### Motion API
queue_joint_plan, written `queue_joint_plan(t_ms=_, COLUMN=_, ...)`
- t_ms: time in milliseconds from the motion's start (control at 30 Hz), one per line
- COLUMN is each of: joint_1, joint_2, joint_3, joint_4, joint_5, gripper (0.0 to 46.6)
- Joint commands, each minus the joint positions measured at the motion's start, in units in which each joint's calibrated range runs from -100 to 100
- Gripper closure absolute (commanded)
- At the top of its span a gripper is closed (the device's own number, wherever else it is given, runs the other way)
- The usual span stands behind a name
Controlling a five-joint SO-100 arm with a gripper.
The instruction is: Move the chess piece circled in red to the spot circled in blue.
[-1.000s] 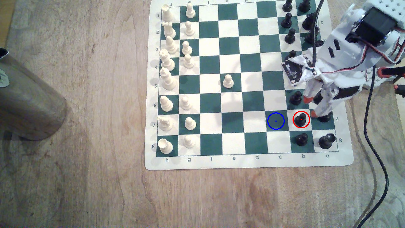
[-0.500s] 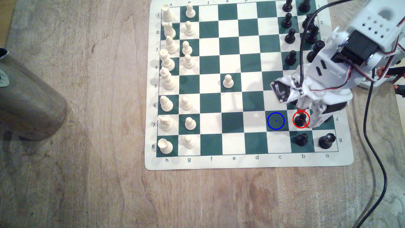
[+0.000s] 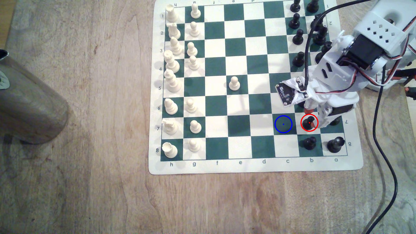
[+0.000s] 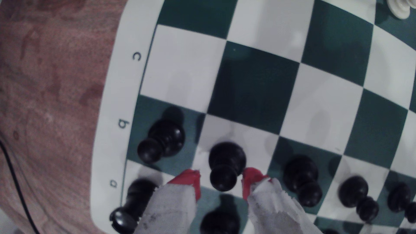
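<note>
The chess piece (image 3: 307, 122) is a black pawn inside the red ring, on a white square in the b column. In the wrist view the pawn (image 4: 226, 162) stands upright between my two red-tipped fingers. My gripper (image 4: 221, 180) is open, one fingertip (image 4: 190, 180) on each side of the pawn's head with a small gap to it. In the exterior view the gripper (image 3: 311, 118) reaches in from the right and hangs over the pawn. The spot (image 3: 283, 124) is the dark green square with the blue ring, one square toward the exterior view's left, with nothing on it.
Black pawns (image 3: 309, 143) and taller black pieces (image 3: 335, 144) stand close around the gripper. A lone white pawn (image 3: 234, 83) is mid-board. A black cable (image 3: 388, 162) runs down the exterior view's right. A metal cylinder (image 3: 29, 105) lies far left on the table.
My gripper has come down over the ringed pawn and now straddles it. In the last half second it barely shifted. The pawn has not moved.
</note>
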Motion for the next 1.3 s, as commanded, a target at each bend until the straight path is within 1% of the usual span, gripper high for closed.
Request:
queue_joint_plan(t_ms=0, joint_1=-0.70, joint_2=0.99, joint_3=-0.83, joint_4=-1.59, joint_5=-0.34, gripper=36.2)
queue_joint_plan(t_ms=167, joint_1=-0.85, joint_2=2.43, joint_3=-0.92, joint_4=-2.82, joint_5=-0.44, gripper=36.4)
queue_joint_plan(t_ms=300, joint_1=-0.62, joint_2=3.11, joint_3=-1.01, joint_4=-3.39, joint_5=-0.39, gripper=38.1)
queue_joint_plan(t_ms=333, joint_1=-0.62, joint_2=3.20, joint_3=-0.92, joint_4=-3.72, joint_5=-0.34, gripper=40.3)
queue_joint_plan(t_ms=533, joint_1=-0.54, joint_2=2.86, joint_3=-0.83, joint_4=-3.97, joint_5=-0.15, gripper=43.7)
queue_joint_plan(t_ms=600, joint_1=-0.23, joint_2=2.52, joint_3=-1.28, joint_4=-3.31, joint_5=-0.10, gripper=44.0)
queue_joint_plan(t_ms=767, joint_1=1.34, joint_2=-3.17, joint_3=-5.54, joint_4=4.06, joint_5=0.44, gripper=44.6)
queue_joint_plan(t_ms=900, joint_1=0.24, joint_2=-6.14, joint_3=-7.81, joint_4=7.91, joint_5=0.15, gripper=44.7)
queue_joint_plan(t_ms=1100, joint_1=2.12, joint_2=-3.59, joint_3=-16.87, joint_4=10.37, joint_5=0.73, gripper=44.9)
queue_joint_plan(t_ms=1267, joint_1=4.54, joint_2=2.35, joint_3=-20.77, joint_4=8.48, joint_5=1.17, gripper=45.0)
